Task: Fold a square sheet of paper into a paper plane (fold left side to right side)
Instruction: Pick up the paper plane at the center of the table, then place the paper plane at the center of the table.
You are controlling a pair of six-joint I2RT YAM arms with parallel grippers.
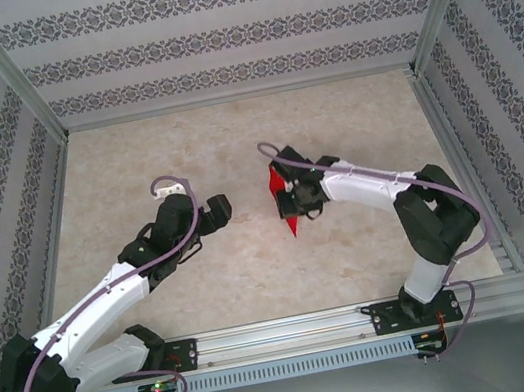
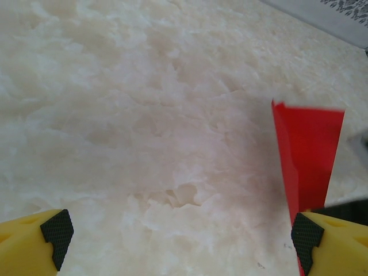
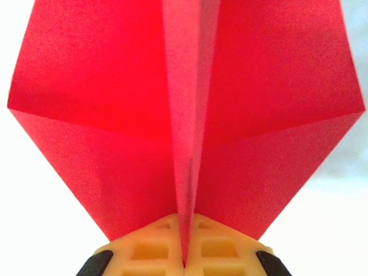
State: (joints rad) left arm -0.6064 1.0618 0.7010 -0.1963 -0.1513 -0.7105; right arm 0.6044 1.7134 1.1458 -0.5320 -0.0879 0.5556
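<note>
- Top external view: the paper plane (image 1: 276,185) is off the table (image 1: 137,177), a narrow red shape with its point aimed toward the arm bases. The right gripper (image 1: 294,193) sits right against it on its right side. The left gripper (image 1: 222,209) is to the plane's left, near it but apart.
- The nearest thing to a container is the enclosure of patterned walls (image 1: 213,32) around the table. Inside it are the two arms and the red paper. The paper sits in no box or tray, only in the claw.
- Left wrist view: the left gripper (image 2: 181,244) is spread wide, its yellow fingers (image 2: 34,244) far apart over bare table (image 2: 144,115) with nothing between them. The paper plane (image 2: 307,149) stands on edge beside the right-hand finger. I cannot tell whether the two touch.
- Right wrist view: the right gripper (image 3: 186,253) is pressed together on the plane's centre fold. The paper plane (image 3: 115,115) fans out to both sides as two creased wings.
- Progress, as I judge it: the sheet already has a centre crease, slanted folds and a pointed outline, so the folding looks nearly or fully done. Probably only a last press of the creases is left, then laying the plane down and letting go.
</note>
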